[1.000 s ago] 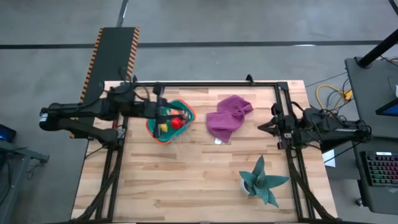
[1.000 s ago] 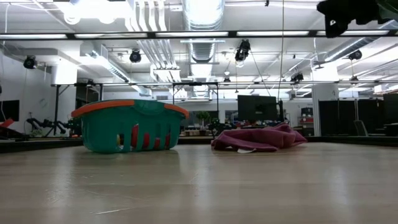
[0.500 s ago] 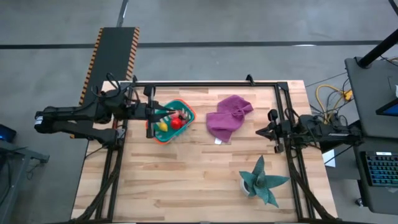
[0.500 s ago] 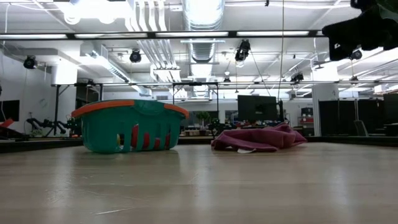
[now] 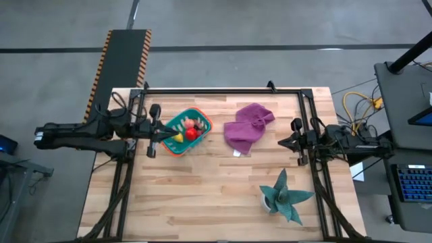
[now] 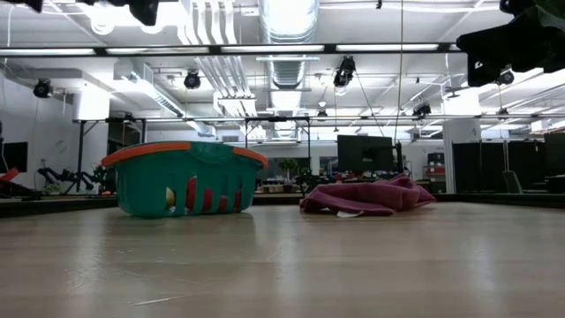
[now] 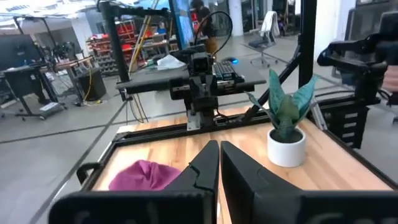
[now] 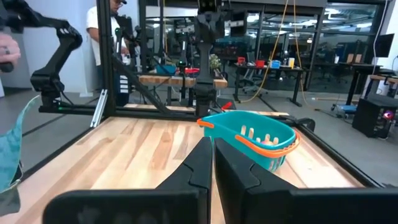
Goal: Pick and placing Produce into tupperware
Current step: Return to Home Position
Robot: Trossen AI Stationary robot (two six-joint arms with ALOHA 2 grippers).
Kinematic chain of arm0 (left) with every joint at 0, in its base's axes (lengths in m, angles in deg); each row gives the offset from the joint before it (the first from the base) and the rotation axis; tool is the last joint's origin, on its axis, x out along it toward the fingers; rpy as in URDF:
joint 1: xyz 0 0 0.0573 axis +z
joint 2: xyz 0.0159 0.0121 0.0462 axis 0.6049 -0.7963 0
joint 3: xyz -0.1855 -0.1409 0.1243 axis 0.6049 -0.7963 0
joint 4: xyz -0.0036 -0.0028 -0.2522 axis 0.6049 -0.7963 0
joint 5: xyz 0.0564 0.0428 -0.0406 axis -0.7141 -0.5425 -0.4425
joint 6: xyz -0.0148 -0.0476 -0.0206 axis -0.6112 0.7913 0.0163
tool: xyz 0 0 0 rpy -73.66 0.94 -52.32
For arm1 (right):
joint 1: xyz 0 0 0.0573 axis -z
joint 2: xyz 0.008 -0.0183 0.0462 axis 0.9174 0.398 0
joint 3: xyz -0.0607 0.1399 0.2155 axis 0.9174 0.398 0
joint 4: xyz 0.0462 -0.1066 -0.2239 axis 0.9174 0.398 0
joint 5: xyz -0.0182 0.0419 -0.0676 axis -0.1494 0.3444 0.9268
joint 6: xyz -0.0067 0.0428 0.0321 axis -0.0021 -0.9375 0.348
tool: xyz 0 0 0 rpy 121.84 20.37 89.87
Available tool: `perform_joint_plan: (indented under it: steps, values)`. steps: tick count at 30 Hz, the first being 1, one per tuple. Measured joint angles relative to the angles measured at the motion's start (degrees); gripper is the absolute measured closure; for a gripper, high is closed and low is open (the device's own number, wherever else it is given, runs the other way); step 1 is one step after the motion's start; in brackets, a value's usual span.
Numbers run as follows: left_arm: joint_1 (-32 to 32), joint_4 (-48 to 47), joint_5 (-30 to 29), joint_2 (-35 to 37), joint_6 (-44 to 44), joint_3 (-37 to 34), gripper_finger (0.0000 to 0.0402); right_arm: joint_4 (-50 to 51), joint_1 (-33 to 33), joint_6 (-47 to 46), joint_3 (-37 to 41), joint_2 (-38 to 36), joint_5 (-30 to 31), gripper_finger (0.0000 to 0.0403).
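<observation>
The teal tupperware (image 5: 186,132), a slotted basket with an orange rim, stands on the table at far left, also seen in the low view (image 6: 184,181) and the right wrist view (image 8: 255,140). Inside lie pieces of produce: a yellow one (image 5: 177,138), a red ball (image 5: 192,133) and an orange one (image 5: 188,123). My left gripper (image 5: 164,133) is shut and level at the basket's left side, holding nothing (image 7: 219,147). My right gripper (image 5: 282,142) waits shut at the table's right edge (image 8: 212,143).
A crumpled purple cloth (image 5: 247,126) lies at the far middle of the table. A teal spiky plant in a white pot (image 5: 283,197) stands near the front right. Black frame rails (image 5: 223,90) run along the table's far and side edges. A person stands beyond the table (image 8: 115,37).
My left gripper has drawn back from above the basket toward the table's left edge and sunk, so its arm now shows at the top left of the low view. My right gripper has come down a little at the right edge. The basket and its produce have kept still.
</observation>
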Motion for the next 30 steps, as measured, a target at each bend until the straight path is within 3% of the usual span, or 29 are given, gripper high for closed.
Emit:
perform_joint_plan:
  steps: [10,22,30]
  values:
    - [-2.42,-2.46,-5.76,18.55,3.53,-14.14,0.0400,0.04,0.00,-0.66,0.24,-0.02,0.02,0.0394]
    - [-3.32,-4.41,-3.30,34.42,3.31,-24.06,0.0400,-0.02,0.02,-2.07,0.05,0.00,1.62,0.0394]
    - [-3.32,-6.55,-3.68,34.25,6.32,-27.12,0.0400,0.35,0.04,-2.92,0.05,0.06,2.09,0.0394]
